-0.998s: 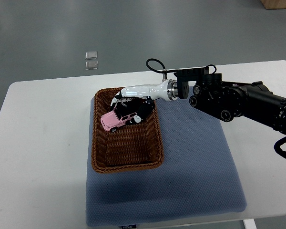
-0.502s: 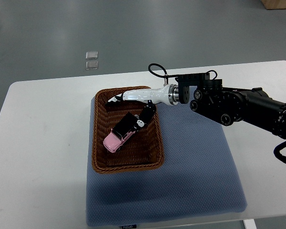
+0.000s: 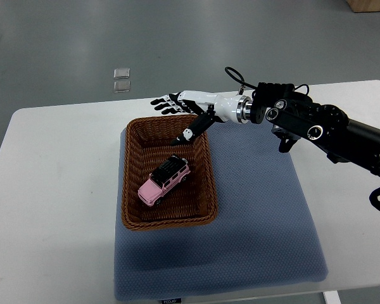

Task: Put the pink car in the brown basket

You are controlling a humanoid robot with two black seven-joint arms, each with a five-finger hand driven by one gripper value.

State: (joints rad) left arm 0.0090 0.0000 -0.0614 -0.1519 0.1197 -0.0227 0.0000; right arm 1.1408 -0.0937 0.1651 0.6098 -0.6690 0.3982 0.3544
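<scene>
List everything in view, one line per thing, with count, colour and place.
pink car: one, pink with a black roof, lying inside the basket, free of the hand
brown basket: one, brown wicker, on the left part of the mat
mat: one, blue-grey, on the table
table: one, white, under everything
small clear squares: two, on the grey floor beyond the table
right hand: one, white with black fingertips, open, above the basket's far edge
right arm: one, black, entering from the right

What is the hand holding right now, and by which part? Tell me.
Nothing. The right hand is open above the far rim of the brown basket, fingers spread. The pink car lies on the basket floor, clear of the hand.
</scene>
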